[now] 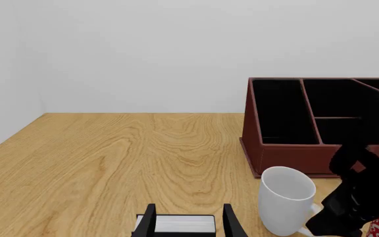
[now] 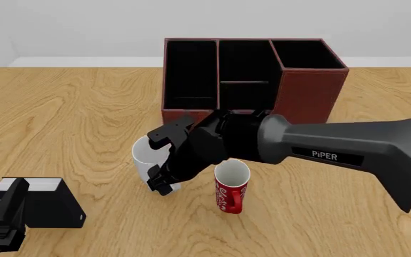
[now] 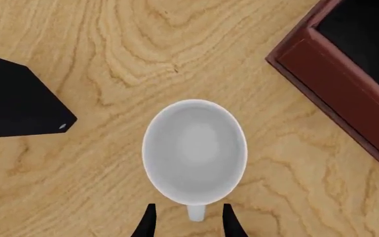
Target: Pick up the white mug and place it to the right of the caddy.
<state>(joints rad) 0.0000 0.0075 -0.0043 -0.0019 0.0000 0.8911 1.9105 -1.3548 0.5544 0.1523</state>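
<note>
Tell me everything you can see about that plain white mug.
The white mug is plain, glossy and ceramic-looking, with a loop handle and nothing inside. It stands upright on the wooden table, just in front of the caddy and left of the red mug, apart from both. The right gripper hangs over it, its fingers either side of the handle; whether they touch it cannot be told.

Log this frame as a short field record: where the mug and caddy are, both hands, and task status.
white mug: upright on the table, in front of the caddy
caddy: at the table's far side
red mug: beside the white mug
right hand: open, fingers either side of the white mug's handle
left hand: open, near the small black box
status: not yet lifted
</note>
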